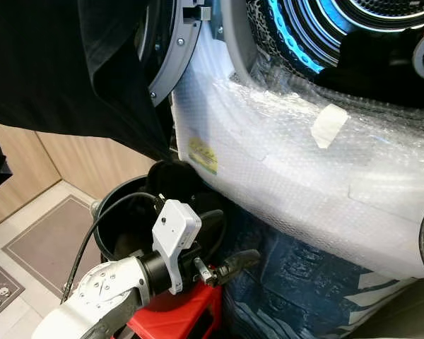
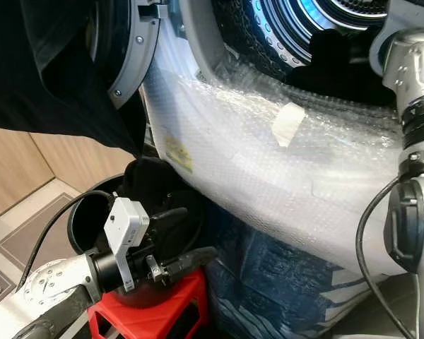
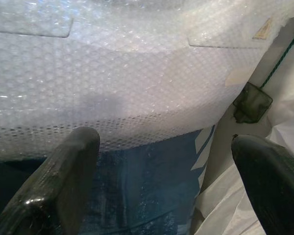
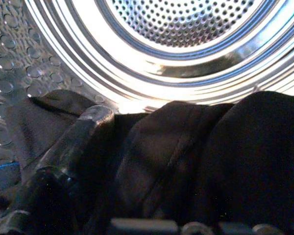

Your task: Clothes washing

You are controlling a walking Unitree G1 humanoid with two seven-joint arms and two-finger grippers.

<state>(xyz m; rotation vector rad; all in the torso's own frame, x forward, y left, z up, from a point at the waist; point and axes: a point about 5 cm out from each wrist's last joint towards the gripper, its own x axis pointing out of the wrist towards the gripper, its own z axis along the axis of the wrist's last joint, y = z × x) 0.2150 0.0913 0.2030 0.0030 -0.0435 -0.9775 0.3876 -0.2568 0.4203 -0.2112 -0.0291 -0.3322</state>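
Observation:
The washing machine, wrapped in bubble wrap, stands with its door swung open to the left. A large black garment hangs across the upper left, in front of the door. My right arm reaches into the lit drum. There my right gripper is pressed against a bunched black garment that lies on the drum's lower wall and hides most of the gripper. My left gripper hovers open and empty low before the machine, beside a black bucket holding dark clothes.
A red stool sits right under my left wrist. Blue patterned fabric fills the space under the machine's front. A grey floor mat and wood panelling lie to the left. A black cable loops along my left arm.

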